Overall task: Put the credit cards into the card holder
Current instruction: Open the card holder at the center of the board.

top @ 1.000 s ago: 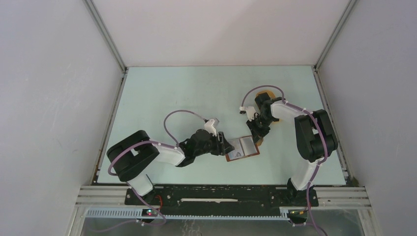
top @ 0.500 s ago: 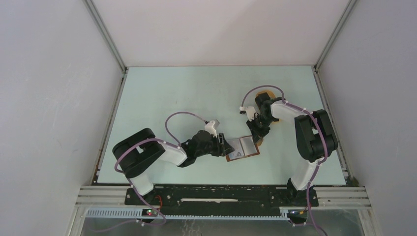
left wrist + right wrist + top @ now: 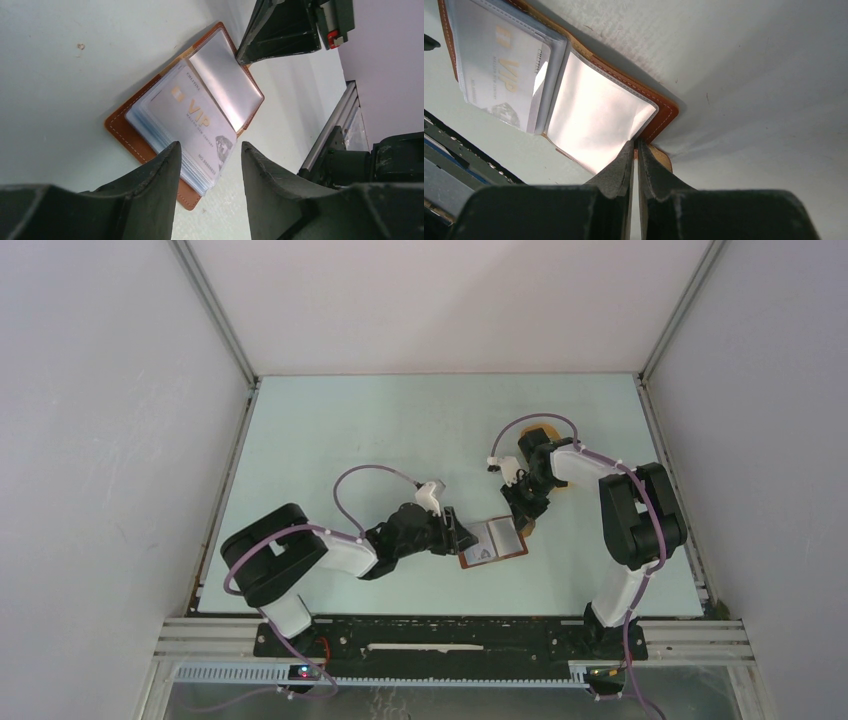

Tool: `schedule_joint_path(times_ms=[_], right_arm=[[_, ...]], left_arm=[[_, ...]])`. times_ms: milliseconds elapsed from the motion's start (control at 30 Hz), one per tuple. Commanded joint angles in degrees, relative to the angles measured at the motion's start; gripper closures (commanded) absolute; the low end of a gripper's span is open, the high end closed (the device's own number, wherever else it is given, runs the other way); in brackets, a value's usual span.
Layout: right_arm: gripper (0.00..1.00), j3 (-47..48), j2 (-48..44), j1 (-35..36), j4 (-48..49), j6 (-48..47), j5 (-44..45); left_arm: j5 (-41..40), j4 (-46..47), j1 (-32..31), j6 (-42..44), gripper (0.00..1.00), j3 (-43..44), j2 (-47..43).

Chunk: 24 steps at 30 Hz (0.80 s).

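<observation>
Two grippers: one on each side of the card holder (image 3: pixel 492 543), which lies open on the surface (image 3: pixel 380 430)
Left gripper (image 3: pixel 209 150): fingers apart, just beside holder's left edge
Right gripper (image 3: pixel 635 146): fingers together, clamped on holder's opposite leather edge
Credit card (image 3: pixel 192 117): "VIP" face up in clear sleeve, topping the stack inside holder
</observation>
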Motion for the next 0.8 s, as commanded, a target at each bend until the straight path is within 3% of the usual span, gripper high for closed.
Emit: schedule_joint_path(times_ms=[0, 767], right_arm=[[0.86, 1.1, -0.8, 0.7, 0.5, -0.2, 0.3], [0.86, 1.3, -0.6, 0.7, 0.1, -0.4, 0.1]], left_arm=[[-0.4, 0.9, -0.4, -0.3, 0.47, -1.1, -2.3], [0.9, 1.5, -0.5, -2.0, 0.47, 1.1, 2.5]])
